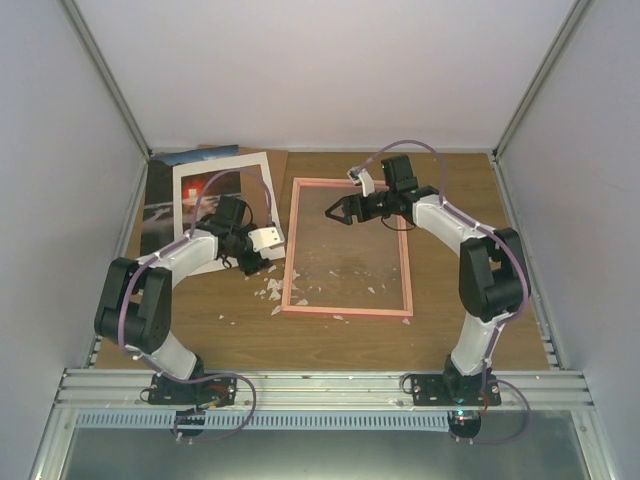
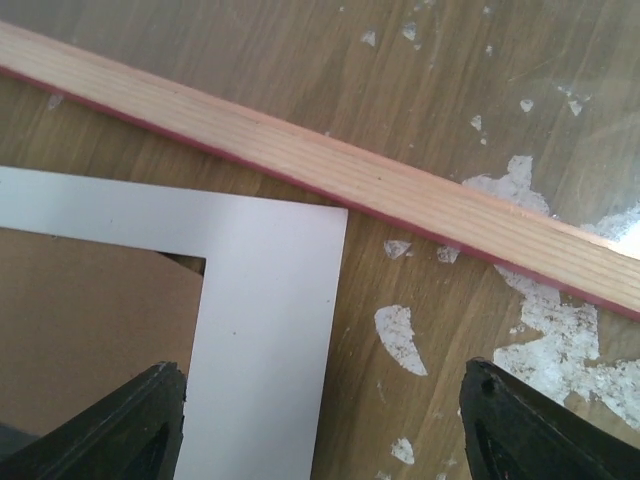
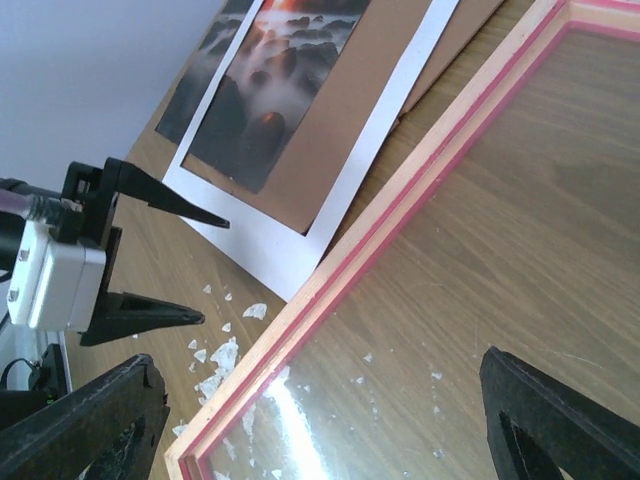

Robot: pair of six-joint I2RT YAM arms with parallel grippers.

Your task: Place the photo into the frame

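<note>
The pink frame [image 1: 292, 250] lies flat at the table's centre, its clear pane showing the wood beneath. The photo [image 1: 196, 188] lies at the back left, partly under a white mat [image 1: 262, 185] and beside a brown backing board [image 1: 277, 163]. My left gripper [image 1: 258, 262] is open and empty, hovering over the mat's near right corner [image 2: 270, 300], just left of the frame's left rail [image 2: 330, 170]. My right gripper [image 1: 338, 211] is open and empty above the pane's back left part. The right wrist view shows the photo [image 3: 280, 90], the mat [image 3: 290, 250], the frame rail [image 3: 380, 230] and the left gripper [image 3: 205, 268].
White flakes [image 1: 270, 290] litter the wood between the mat and the frame's near left corner, and some lie on the pane [image 3: 440, 375]. Brown board [image 2: 90, 320] shows through the mat's opening. Grey walls enclose the table on three sides.
</note>
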